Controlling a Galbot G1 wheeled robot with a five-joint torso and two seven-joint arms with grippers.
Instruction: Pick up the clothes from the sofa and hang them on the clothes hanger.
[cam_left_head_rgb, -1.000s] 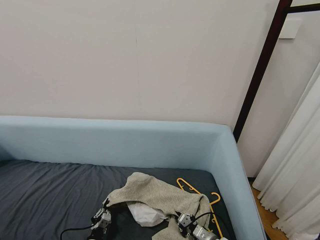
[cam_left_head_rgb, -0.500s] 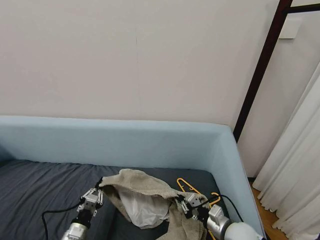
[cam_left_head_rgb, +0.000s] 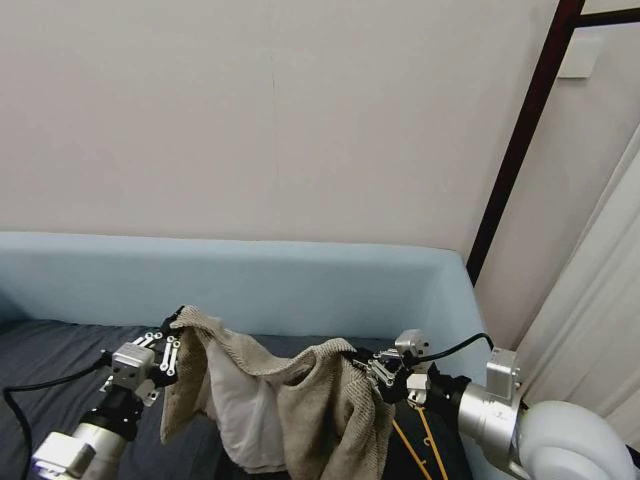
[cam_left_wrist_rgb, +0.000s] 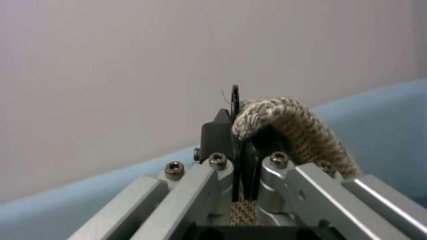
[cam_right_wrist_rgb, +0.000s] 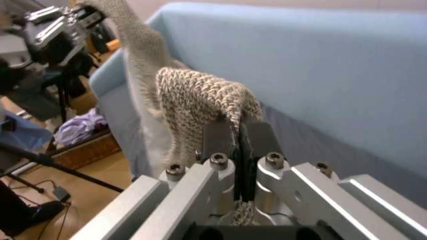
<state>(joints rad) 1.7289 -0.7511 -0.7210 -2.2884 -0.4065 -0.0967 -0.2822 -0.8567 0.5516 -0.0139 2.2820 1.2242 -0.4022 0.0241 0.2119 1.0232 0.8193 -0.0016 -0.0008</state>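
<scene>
Left hand (cam_left_head_rgb: 176, 338) and right hand (cam_left_head_rgb: 374, 372) each pinch a corner of the sweater (cam_left_head_rgb: 320, 410), which has come up off the sofa (cam_left_head_rgb: 300, 285) and now hangs between them, so I think my pick-up is done and only the hanging is left.

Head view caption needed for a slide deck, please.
Beige knit sweater held stretched between left gripper and right gripper above the blue sofa, orange hanger beneath.

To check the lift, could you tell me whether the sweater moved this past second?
Yes. Held by the left gripper and right gripper, the sweater has risen from the seat; its top edge now overlaps the sofa back.
</scene>
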